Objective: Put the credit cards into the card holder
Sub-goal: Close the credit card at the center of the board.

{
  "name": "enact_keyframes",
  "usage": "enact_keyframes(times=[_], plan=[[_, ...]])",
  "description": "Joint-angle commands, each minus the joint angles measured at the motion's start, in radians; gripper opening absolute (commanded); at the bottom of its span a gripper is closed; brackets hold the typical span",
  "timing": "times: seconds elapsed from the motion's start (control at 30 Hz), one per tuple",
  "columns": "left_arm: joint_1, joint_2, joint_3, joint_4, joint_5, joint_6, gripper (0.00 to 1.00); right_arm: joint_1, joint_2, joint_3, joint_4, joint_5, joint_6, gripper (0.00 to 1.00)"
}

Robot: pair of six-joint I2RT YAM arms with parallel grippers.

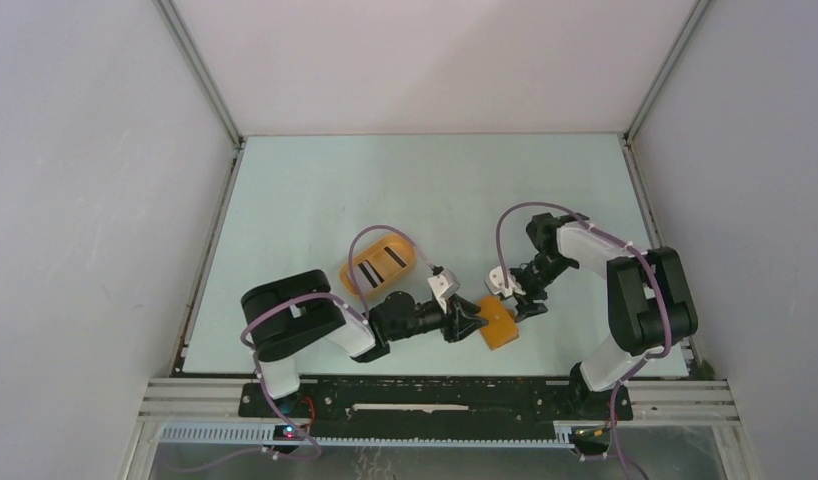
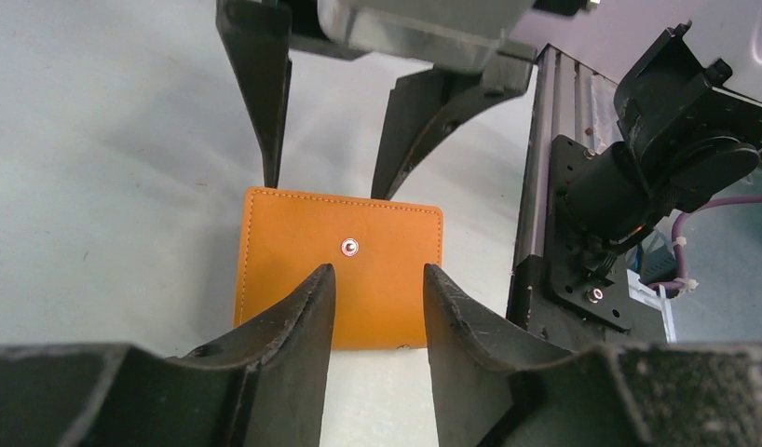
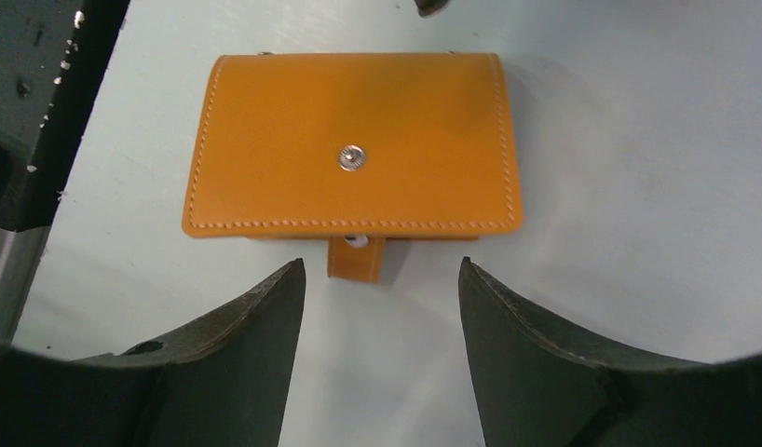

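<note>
The orange-tan card holder (image 1: 498,323) lies shut and flat on the table between my two grippers. It also shows in the left wrist view (image 2: 340,270) and the right wrist view (image 3: 354,149), with a metal snap on top and its small strap tab (image 3: 357,257) loose. My left gripper (image 1: 475,322) is open, its fingertips (image 2: 314,279) over the holder's near edge, holding nothing. My right gripper (image 1: 518,300) is open just short of the tab (image 3: 382,265). Credit cards with black stripes (image 1: 383,262) lie in an oval orange tray (image 1: 353,270).
The oval tray stands behind the left arm, at mid table. The black and aluminium base rail (image 2: 545,233) runs along the near table edge, close beside the holder. White walls enclose the table on three sides.
</note>
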Motion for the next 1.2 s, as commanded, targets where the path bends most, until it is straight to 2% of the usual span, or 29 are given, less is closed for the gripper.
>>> enact_keyframes(times=[0.0,0.17,0.33,0.63,0.87,1.17], plan=[[-0.004,0.037,0.008,0.097,0.020,0.025,0.43,0.054,0.015,-0.016,0.037,0.026,0.038,0.68],[-0.004,0.093,0.062,0.081,0.047,-0.013,0.36,0.086,0.005,-0.031,0.069,0.043,0.075,0.62],[-0.008,0.125,0.090,0.056,0.056,-0.026,0.32,0.109,0.001,-0.051,0.107,0.063,0.100,0.48],[-0.015,0.155,0.167,-0.096,0.082,0.014,0.30,0.034,-0.047,-0.053,0.102,-0.004,0.096,0.28],[-0.016,0.174,0.232,-0.254,0.081,0.038,0.28,-0.002,-0.063,-0.053,0.090,-0.020,0.103,0.26],[-0.016,0.183,0.243,-0.304,0.087,0.044,0.26,-0.050,-0.105,-0.053,0.086,-0.002,0.116,0.24]])
